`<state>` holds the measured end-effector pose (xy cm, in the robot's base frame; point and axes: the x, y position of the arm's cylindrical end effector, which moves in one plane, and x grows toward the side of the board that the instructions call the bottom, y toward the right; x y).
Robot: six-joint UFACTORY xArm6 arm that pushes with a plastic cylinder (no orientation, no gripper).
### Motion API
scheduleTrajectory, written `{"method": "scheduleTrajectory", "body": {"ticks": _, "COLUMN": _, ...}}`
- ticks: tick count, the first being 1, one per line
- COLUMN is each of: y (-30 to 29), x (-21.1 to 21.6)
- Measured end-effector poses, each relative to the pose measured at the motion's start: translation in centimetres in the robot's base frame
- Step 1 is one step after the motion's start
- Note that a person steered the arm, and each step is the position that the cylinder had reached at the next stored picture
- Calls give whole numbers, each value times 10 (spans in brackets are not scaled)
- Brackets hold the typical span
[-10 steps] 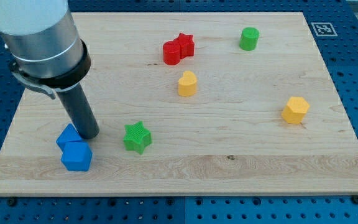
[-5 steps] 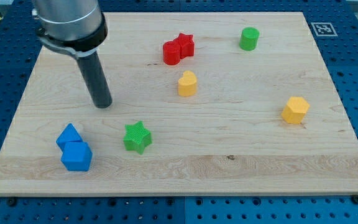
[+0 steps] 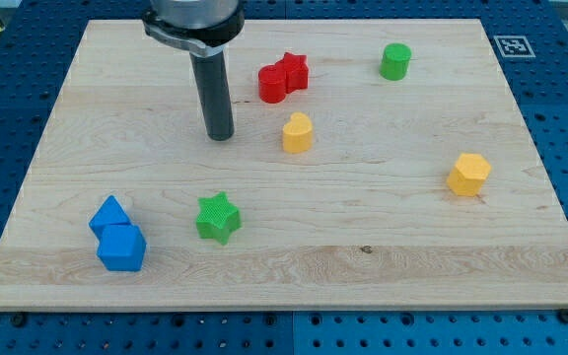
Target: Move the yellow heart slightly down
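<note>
My tip (image 3: 221, 135) (bare rod, touching no block) sits just left of the yellow heart (image 3: 297, 132); I'd circle above it, then push gently toward the frame's bottom.

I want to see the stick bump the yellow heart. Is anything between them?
No. In the camera view, only bare board lies between my tip and the yellow heart, which sits to the tip's right.

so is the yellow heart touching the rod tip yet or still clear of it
Clear of it. My tip sits to the view's left of the yellow heart, with bare board showing between them.
</note>
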<state>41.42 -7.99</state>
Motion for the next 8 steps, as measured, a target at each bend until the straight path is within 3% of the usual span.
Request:
{"method": "scheduleTrajectory", "body": {"ticks": 4, "y": 64, "x": -4}}
{"method": "scheduleTrajectory", "body": {"ticks": 8, "y": 84, "x": -12}}
